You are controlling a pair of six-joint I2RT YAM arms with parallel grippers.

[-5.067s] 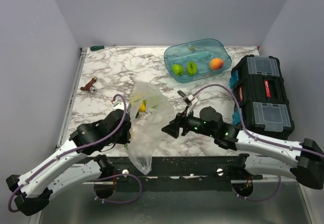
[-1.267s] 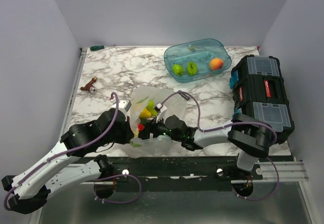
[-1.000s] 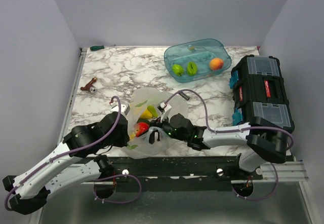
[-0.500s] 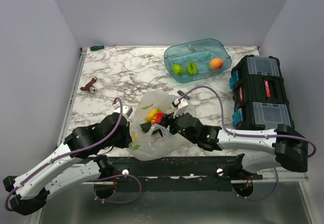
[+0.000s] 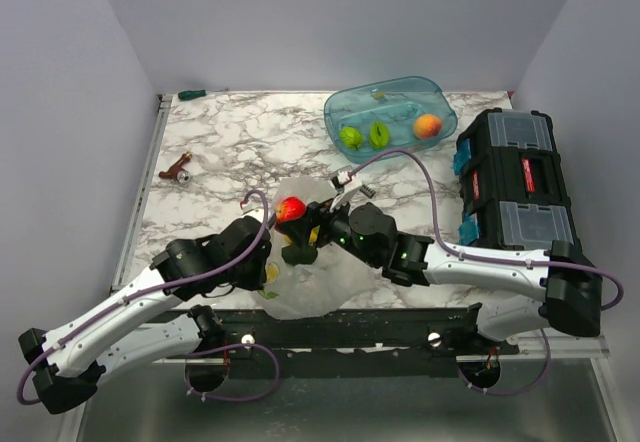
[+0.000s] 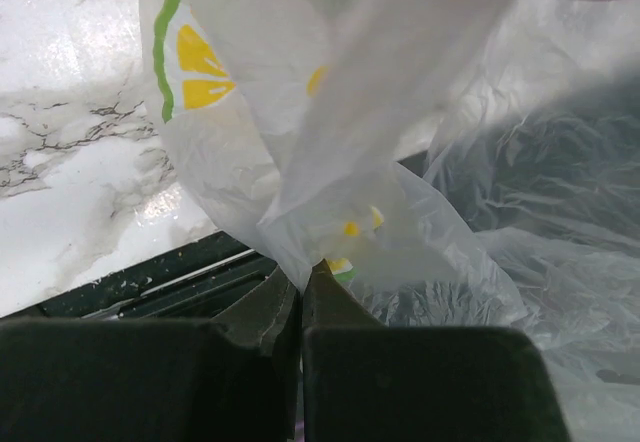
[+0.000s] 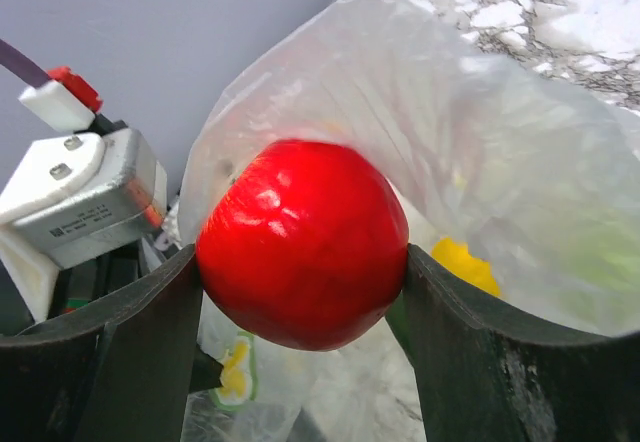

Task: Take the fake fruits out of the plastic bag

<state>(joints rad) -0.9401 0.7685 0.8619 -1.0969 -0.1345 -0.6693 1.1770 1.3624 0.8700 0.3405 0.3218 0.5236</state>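
Step in hand: lifting red fruit (image 7: 295,232) out of plastic bag (image 5: 330,280).
Gripped across its middle by right gripper (image 7: 305,307), jaws spread wide and pressed to both sides of it.
Located at bag mouth, with film close behind and beside; cannot tell whether fully clear of film.
Pinched shut on a fold of bag's near edge with left gripper (image 6: 300,284), pulling film taut from that pinch.
Noted one yellow fruit (image 7: 465,262) inside bag, below the red one; further fruits not countable through crinkled film.

To do well:
- Raise red fruit straight up and away from bag mouth, slowly, watching for film clinging to jaws.
- Hold left pinch low as anchor, to stop bag rising too.
- Avoid squeezing harder: glossy, round, probably prone to squirting out.
- Release only well clear of bag.
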